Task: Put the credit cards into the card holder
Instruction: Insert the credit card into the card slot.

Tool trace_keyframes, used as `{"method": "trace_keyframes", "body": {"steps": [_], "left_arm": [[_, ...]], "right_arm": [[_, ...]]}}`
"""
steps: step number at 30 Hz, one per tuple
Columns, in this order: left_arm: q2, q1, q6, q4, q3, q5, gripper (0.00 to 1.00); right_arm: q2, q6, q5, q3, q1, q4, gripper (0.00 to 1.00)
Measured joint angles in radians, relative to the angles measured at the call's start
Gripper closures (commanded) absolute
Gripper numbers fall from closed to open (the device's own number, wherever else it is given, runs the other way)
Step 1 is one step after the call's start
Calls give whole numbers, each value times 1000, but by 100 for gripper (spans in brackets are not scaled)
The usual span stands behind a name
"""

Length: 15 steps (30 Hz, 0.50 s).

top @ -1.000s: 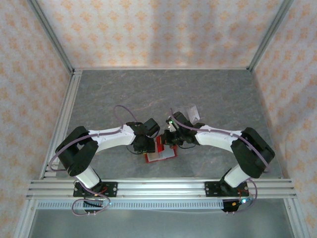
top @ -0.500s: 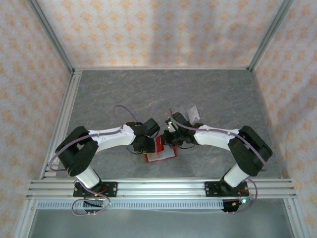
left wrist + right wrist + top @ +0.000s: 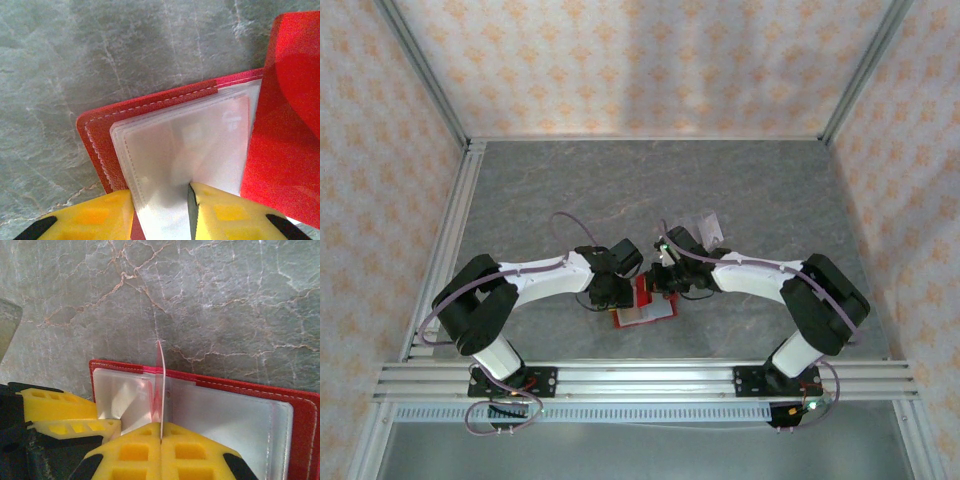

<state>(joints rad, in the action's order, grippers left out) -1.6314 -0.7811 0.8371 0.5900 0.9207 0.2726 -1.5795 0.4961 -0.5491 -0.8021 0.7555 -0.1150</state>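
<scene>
The card holder (image 3: 642,312) lies open on the table between both arms, a red wallet (image 3: 100,135) with pale grey sleeves (image 3: 190,145). My left gripper (image 3: 161,200) is part open over the near edge of those sleeves, and its yellow fingers (image 3: 55,410) are apart, with no sleeve lifted. My right gripper (image 3: 161,432) is shut on one of the credit cards (image 3: 159,385). That card is seen edge-on and stands upright over the sleeves near the wallet's fold (image 3: 165,374). From above, the left gripper (image 3: 617,292) and right gripper (image 3: 663,283) meet over the wallet.
A clear slotted plastic rack (image 3: 708,228) stands just behind the right gripper. Grey marbled tabletop (image 3: 620,180) stretches to the back, walled in by patterned panels and aluminium rails (image 3: 640,378) along the near edge.
</scene>
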Motion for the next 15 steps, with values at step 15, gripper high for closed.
{"method": "trace_keyframes", "body": {"steps": [15], "left_arm": [[0,0,0,0,0,0,66]], "right_arm": [[0,-57,15,0,0,-16,100]]}}
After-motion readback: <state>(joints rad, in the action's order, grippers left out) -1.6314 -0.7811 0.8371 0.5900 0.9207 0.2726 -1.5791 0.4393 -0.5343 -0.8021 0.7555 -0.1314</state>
